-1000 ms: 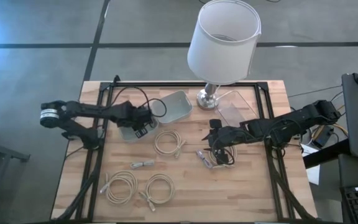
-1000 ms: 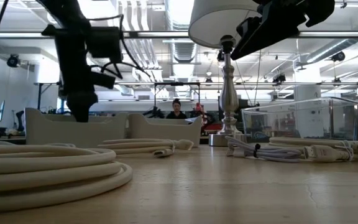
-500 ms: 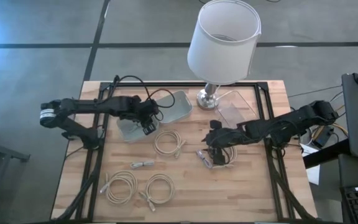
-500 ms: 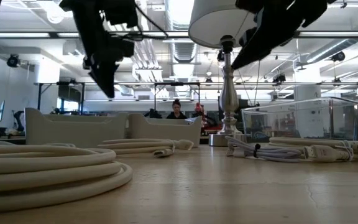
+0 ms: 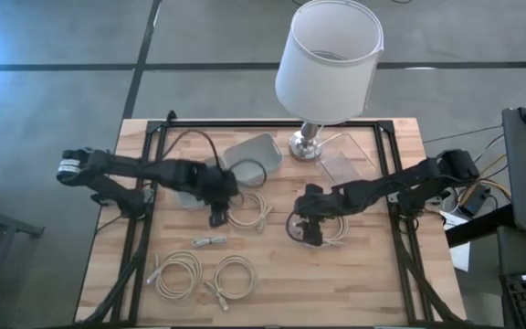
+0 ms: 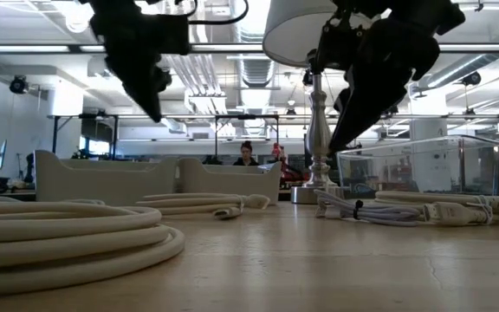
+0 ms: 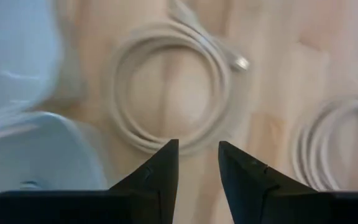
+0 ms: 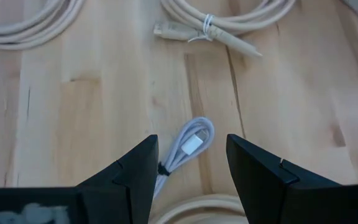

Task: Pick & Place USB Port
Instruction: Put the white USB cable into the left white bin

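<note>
High view, five cable coils [image 5: 247, 209], two bins [image 5: 254, 152]

Light was even and bright, from ceiling strips [image 6: 232, 48] in the low view. The left wrist view was motion-blurred; the tabletop [image 6: 336, 260] lay softly lit.

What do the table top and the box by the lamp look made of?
Table top: looks like wood, light planks with visible grain and seams, matte. Box beside the lamp: seems clear plastic or acrylic, since the room shows through its walls and its edges glint.
</note>
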Controlling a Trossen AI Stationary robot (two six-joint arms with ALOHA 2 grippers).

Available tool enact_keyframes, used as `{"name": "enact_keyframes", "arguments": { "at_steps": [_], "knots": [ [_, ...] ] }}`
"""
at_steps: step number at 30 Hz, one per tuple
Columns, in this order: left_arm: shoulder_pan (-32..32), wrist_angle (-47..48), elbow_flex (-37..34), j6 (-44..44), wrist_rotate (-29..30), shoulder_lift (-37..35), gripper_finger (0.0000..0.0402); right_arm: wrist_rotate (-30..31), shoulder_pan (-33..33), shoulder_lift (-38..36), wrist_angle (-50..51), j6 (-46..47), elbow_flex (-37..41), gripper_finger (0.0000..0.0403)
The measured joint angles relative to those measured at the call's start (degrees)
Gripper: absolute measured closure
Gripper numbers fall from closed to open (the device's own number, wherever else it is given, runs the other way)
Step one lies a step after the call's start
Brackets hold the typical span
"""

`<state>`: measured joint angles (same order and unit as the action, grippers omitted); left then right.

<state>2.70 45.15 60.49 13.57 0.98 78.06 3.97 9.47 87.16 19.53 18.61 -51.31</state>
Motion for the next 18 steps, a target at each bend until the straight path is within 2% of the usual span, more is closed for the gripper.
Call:
{"name": "enact_keyframes", "arguments": {
  "at_steps": [10,18],
  "knots": [
    [11.65,-3.32,-7.23,8.30,-0.30,0.07,0.0287,0.01,0.00,0.02,-0.02,0.96,0.00,0.0216],
    [16.27,-9.07,-14.29,15.17,-0.52,0.26,0.0287,0.04,0.00,-0.04,-0.02,0.42,0.00,0.0216]
  ]
}}
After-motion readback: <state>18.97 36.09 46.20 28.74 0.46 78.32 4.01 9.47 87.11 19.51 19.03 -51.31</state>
